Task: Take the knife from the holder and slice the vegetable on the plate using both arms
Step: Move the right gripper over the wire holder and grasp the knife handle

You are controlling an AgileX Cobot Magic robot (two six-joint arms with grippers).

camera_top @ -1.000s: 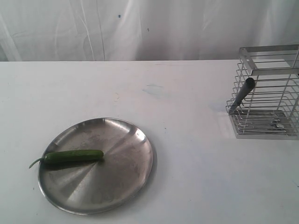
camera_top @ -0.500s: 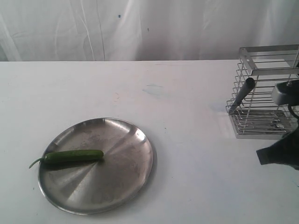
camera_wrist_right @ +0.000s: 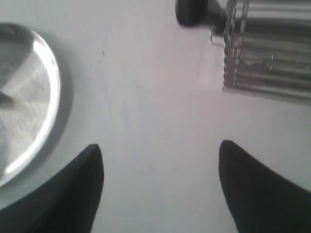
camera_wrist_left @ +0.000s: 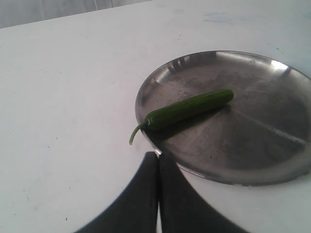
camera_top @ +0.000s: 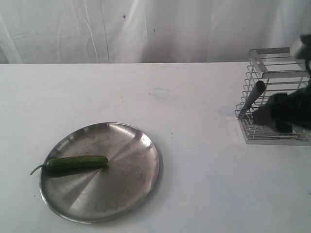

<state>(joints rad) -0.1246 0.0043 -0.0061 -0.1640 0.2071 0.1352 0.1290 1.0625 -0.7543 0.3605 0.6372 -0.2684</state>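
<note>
the steel plate point(camera_top: 99, 171) sits on the white bench point(camera_top: 194, 145), toward the left and near side in the exterior view. the cucumber point(camera_top: 75, 162) lies flat on the plate's left part, its thin curled stem point(camera_top: 37, 169) reaching out over the rim. it is whole, with no cut in it.

the wire holder point(camera_top: 277, 94) stands upright at the far right of the bench, well apart from the plate. the knife point(camera_top: 252, 98) is in the holder, tilted, its black rounded handle sticking up and out through the left side of the wires. how the blade sits lower down among the wires cannot be made out.

the right arm point(camera_top: 286, 112) shows as a dark blurred mass at the right edge of the exterior view, in front of the holder's lower half and just beside the knife handle; whether it touches either cannot be told. in the right wrist view the right gripper point(camera_wrist_right: 160, 184) has its jaws spread wide with nothing between them, only bare bench; the holder point(camera_wrist_right: 265, 46) and the dark end of the knife handle point(camera_wrist_right: 192, 12) are ahead of them, and the plate's rim point(camera_wrist_right: 46, 102) is off to one side.

in the left wrist view the left gripper point(camera_wrist_left: 158, 167) has its jaws pressed together, holding nothing. their tips are well short of the plate and the cucumber point(camera_wrist_left: 189, 108).
</note>
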